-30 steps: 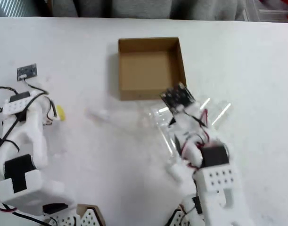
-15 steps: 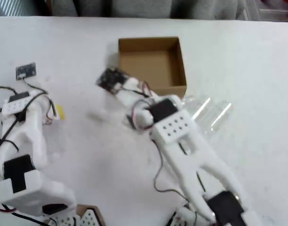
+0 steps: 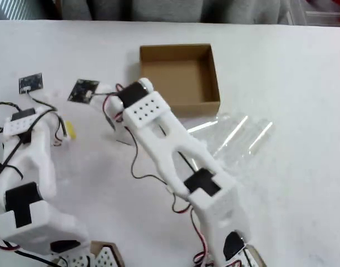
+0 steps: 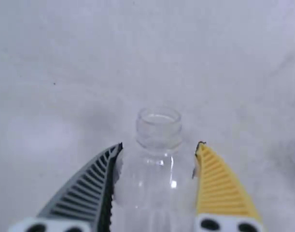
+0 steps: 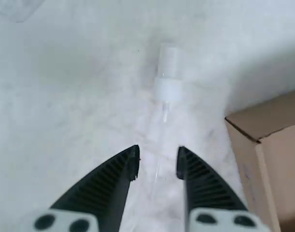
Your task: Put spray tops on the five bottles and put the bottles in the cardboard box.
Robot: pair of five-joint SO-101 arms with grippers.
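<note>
A clear bottle [image 4: 157, 159] with an open, uncapped neck stands between the grey and yellow fingers of my left gripper [image 4: 160, 145], which is shut on it. That arm sits at the table's left, its yellow finger [image 3: 71, 132] showing in the high view. My right arm [image 3: 158, 119] stretches across the table to a spot left of the cardboard box [image 3: 178, 78]. My right gripper [image 5: 157, 157] is open just above the table. A white spray top [image 5: 167, 82] lies ahead of it, its thin tube running back between the black fingers.
Several clear bottles [image 3: 239, 136] lie side by side to the right of the box's front. The box corner [image 5: 273, 145] is close beside the right gripper. The cardboard box is empty and open at the top.
My right arm has swung from over the lying bottles on the right, past the front of the box, to the left of it. The left arm has stayed still.
</note>
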